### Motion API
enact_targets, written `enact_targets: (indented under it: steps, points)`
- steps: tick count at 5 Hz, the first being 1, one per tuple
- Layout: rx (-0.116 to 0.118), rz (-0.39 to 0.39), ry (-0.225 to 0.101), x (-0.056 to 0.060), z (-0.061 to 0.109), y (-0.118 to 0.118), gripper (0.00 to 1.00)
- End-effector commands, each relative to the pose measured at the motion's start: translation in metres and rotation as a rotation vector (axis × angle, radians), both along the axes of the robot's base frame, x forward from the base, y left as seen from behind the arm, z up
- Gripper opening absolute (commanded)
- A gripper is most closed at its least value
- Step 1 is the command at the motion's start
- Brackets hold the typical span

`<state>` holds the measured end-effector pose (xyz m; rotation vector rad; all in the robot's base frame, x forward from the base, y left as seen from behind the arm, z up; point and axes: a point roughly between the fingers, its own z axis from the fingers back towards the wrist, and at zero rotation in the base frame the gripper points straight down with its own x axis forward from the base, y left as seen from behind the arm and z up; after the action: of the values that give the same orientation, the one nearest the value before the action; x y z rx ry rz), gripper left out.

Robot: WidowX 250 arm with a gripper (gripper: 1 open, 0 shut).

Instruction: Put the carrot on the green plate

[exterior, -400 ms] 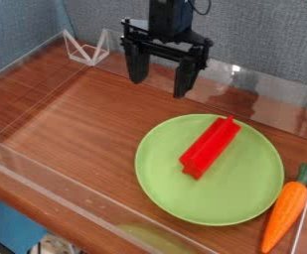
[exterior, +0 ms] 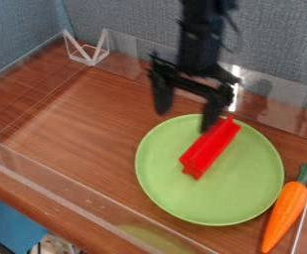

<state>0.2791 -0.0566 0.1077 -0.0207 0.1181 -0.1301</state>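
The carrot (exterior: 286,214), small and orange with a green stub top, lies on the wooden table at the right edge, just off the rim of the green plate (exterior: 169,179). A bright red bar (exterior: 209,147) rests on that plate, toward its far side. My gripper (exterior: 192,102) hangs open above the plate's far edge, its dark fingers (exterior: 161,94) spread apart with nothing between them. It is up and to the left of the carrot, well apart from it.
A clear plastic wall (exterior: 63,193) rims the wooden table at the front and left. A clear wire stand (exterior: 86,46) sits at the back left corner. Bare wood (exterior: 76,109) fills the left half.
The gripper has moved right and toward the front, from the back of the table to above the plate's far edge. It stays open. Carrot, bar and plate have not moved.
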Motion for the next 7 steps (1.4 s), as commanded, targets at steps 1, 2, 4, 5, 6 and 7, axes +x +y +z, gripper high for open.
enact_targets:
  steps: [1,2,4,5,6,7]
  points:
    - [-0.007,-0.069,-0.045,-0.002,-0.003,-0.037,1.00]
    - [0.000,-0.134,-0.057,-0.013,-0.019,-0.074,1.00]
    - [-0.009,-0.123,-0.075,-0.013,-0.050,-0.130,1.00]
    - [-0.013,-0.116,-0.085,-0.017,-0.051,-0.137,1.00]
    - [-0.018,-0.110,-0.095,-0.021,-0.051,-0.143,1.00]
    - [-0.023,-0.088,-0.105,-0.024,-0.056,-0.146,1.00]
